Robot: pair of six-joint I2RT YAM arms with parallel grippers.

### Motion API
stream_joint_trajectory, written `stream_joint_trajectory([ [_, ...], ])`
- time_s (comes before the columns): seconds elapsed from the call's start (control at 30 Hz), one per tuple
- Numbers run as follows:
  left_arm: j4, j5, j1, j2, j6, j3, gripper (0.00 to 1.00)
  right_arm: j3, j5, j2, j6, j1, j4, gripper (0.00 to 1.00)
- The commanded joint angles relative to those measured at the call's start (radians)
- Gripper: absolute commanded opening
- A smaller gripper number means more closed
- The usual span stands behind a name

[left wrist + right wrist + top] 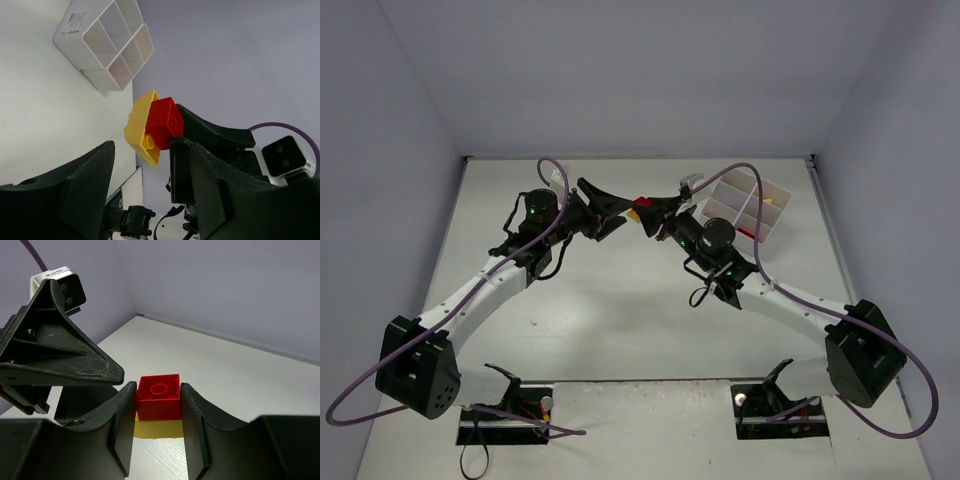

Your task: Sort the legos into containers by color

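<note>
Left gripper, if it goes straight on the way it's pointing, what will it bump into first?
Most likely the yellow brick: it sits straight ahead of the left gripper, stuck to the red brick that the right gripper pinches. Depth is hard to judge.

I find one printed item only: a small sticker (75,21) on the outer side wall of the white compartment tray (67,47), seen in the left wrist view. Its print is too small and blurred for me to read; no other text is legible
</note>
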Motion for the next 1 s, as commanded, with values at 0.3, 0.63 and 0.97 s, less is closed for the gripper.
stream_joint_trajectory([
  [0.3,0.134,-0.023,-0.021,0.004,-0.022,-0.006,0.50,0.065,-0.006,0.008,-0.008,0.008,0.133,0.00],
  [0.63,0.134,-0.083,-0.021,-0.054,-0.029,-0.072,0.63,0.073,0.020,0.006,-0.027,0.010,0.109,0.00],
  [0.97,0.138,-0.100,-0.021,-0.063,-0.022,-0.081,0.66,0.085,0.019,0.002,-0.030,0.010,0.104,0.00],
])
